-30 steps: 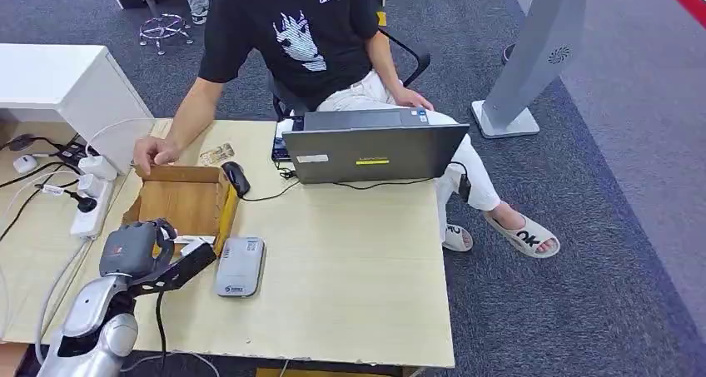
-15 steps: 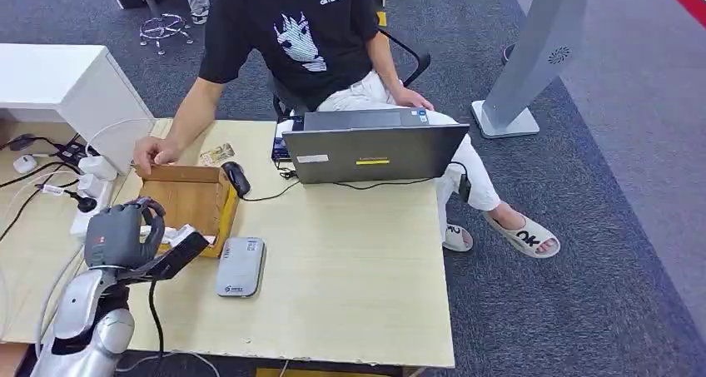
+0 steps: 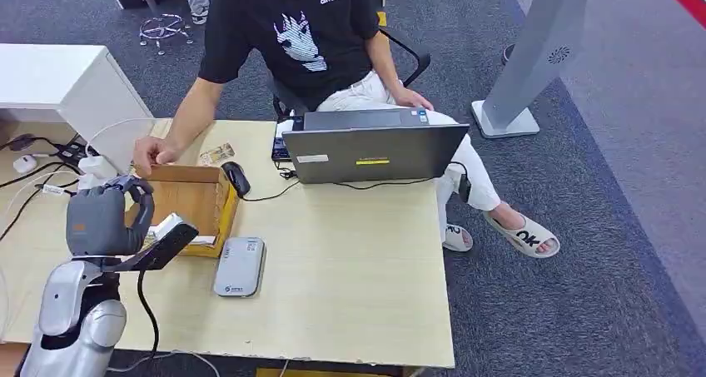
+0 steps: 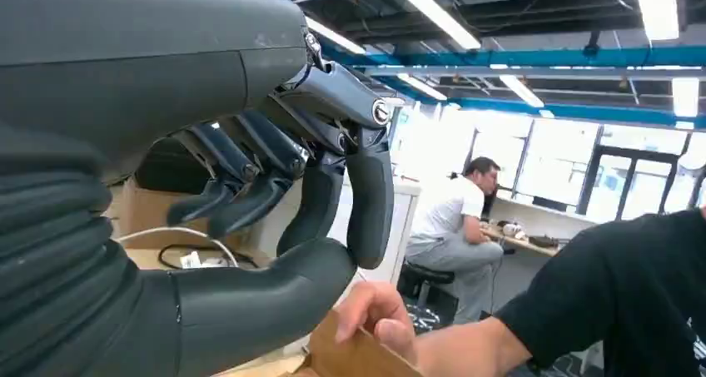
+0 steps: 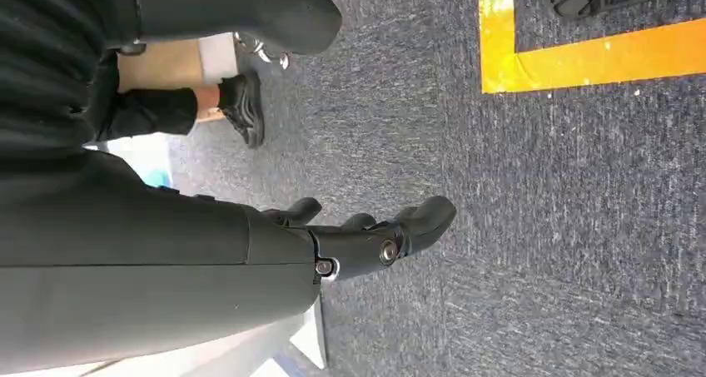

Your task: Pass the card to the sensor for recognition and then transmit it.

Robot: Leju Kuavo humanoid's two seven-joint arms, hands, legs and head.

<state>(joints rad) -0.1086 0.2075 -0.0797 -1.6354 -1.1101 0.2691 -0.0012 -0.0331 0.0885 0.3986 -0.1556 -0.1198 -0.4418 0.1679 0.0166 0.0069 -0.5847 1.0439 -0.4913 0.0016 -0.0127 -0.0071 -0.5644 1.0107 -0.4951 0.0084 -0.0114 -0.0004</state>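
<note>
Our left hand (image 3: 104,219) is raised over the near-left corner of the cardboard box (image 3: 190,202); fingers curled in, and we can't tell if a card is between them. Sensor (image 3: 240,265) lies just right of it. Right hand (image 5: 366,235) hangs over carpet, fingers loosely apart, holding nothing.

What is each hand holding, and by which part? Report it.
Nothing, as far as shows. The left hand hovers above the wooden box, fingers curled onto its thumb with nothing between; the right hand is empty.
</note>
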